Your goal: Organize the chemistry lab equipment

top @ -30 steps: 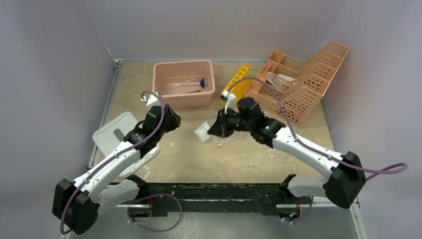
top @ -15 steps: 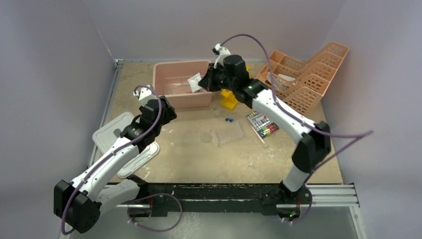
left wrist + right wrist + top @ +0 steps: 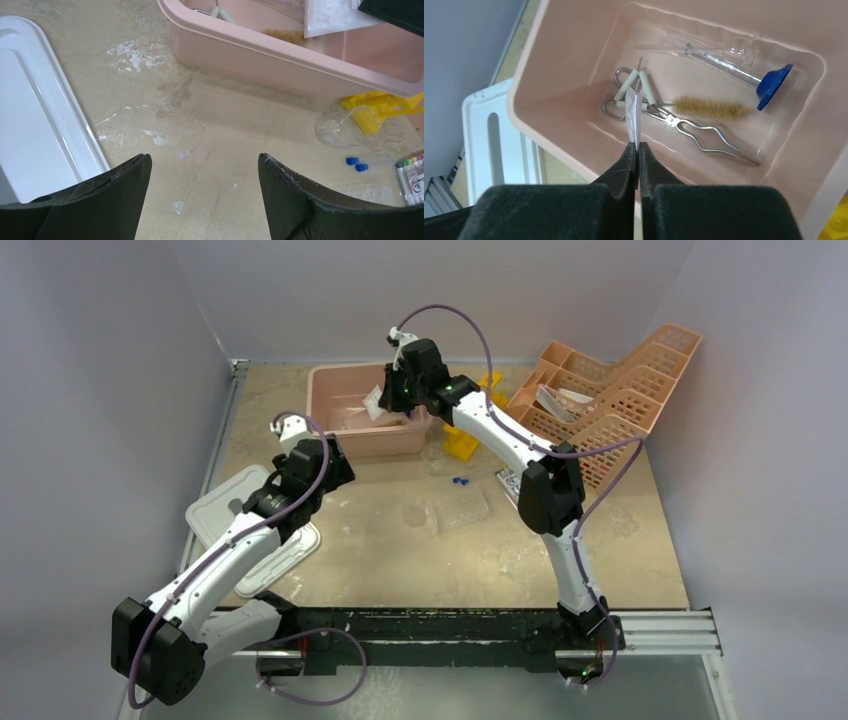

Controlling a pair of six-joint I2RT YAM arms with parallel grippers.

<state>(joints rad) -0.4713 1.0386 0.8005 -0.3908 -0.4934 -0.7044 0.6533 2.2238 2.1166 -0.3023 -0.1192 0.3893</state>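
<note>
The right claw (image 3: 638, 150) is squeezing tight on a small clear bag (image 3: 634, 116) over the pink tub (image 3: 569, 65), upper middle, while the left claw (image 3: 204, 162) is hanging wide open, empty.

White lid (image 3: 212, 516) lies left; peach rack (image 3: 622, 390), seemingly tilted, right.

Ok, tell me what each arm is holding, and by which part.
The right gripper has its jaws shut on one edge of a clear plastic bag, above the pink bin. The left gripper holds nothing, jaws open.
</note>
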